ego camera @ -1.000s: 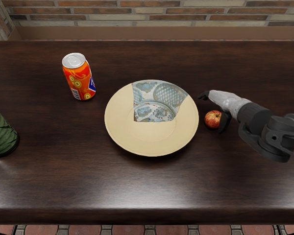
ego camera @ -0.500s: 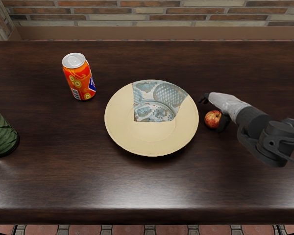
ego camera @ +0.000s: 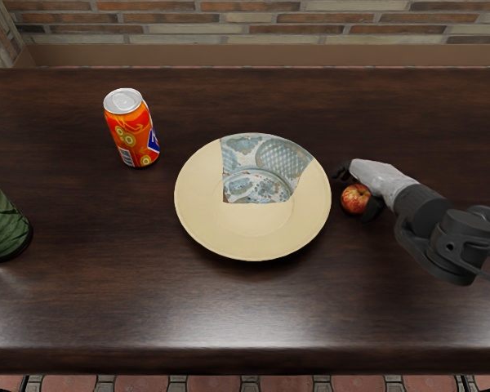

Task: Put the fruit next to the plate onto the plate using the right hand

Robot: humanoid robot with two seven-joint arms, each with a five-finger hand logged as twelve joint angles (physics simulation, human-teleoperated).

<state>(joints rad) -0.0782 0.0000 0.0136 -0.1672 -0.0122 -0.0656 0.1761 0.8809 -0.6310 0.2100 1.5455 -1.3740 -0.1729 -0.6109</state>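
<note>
Since half a second ago, the right hand (ego camera: 366,186) has drawn in over the apple (ego camera: 355,198), fingers curled against its far and right sides. Round, with no evident long axis, the apple sits on the table (ego camera: 82,286) just right of the plate (ego camera: 198,214).

A: Was the table (ego camera: 229,327) wood?
B: Yes, dark wood, smooth and shiny. The can (ego camera: 131,127) was metal with a shiny top.
A: And the plate (ego camera: 202,208)?
B: Pale and matt. The apple (ego camera: 355,198) looked smooth, the right hand (ego camera: 376,180) grey and dull.
</note>
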